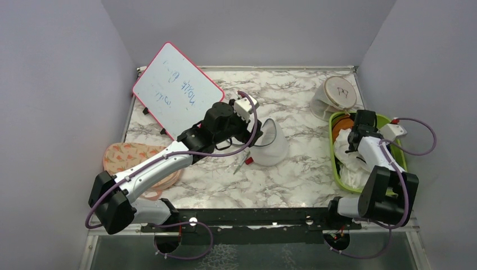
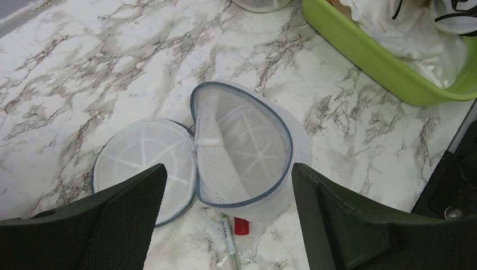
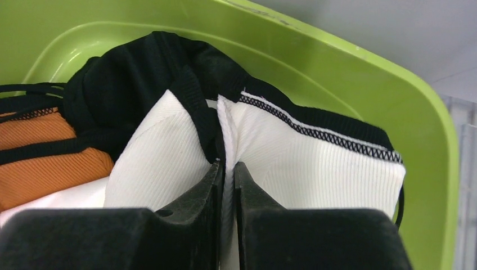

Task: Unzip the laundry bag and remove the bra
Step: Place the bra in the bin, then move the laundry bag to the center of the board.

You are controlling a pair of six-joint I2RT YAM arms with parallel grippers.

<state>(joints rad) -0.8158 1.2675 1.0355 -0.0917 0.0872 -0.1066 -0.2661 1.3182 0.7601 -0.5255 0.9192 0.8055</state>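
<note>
The green bin (image 3: 337, 62) at the right of the top view holds bunched cloth: the bra (image 3: 315, 169), white ribbed fabric with a black stitched edge, sits at the centre of the right wrist view. A black cloth (image 3: 135, 84) lies behind it and an orange item (image 3: 45, 163) lies at the left. The right gripper (image 3: 226, 169) is inside the bin, with its jaws pressed almost together on a fold of the bra. The laundry bag (image 2: 247, 140) lies unzipped on the table (image 1: 292, 180) near the centre, well apart from the bin. One half lies flat and the other is tilted up, and both halves hold nothing. The left gripper (image 2: 228, 169) hovers over the bag with its jaws spread wide, gripping nothing. A pen (image 2: 229, 239) lies just beside the bag's lower rim. The surface is white marble-patterned, enclosed by plain pale grey walls (image 1: 253, 28). A pink-rimmed whiteboard (image 1: 177, 90) with blue writing leans tilted at the upper left. The beige-topped round case (image 1: 337, 93) stands at the upper right, near the bin's far end. Count: two arms, two round cases, one bin, one whiteboard, one pen.
</note>
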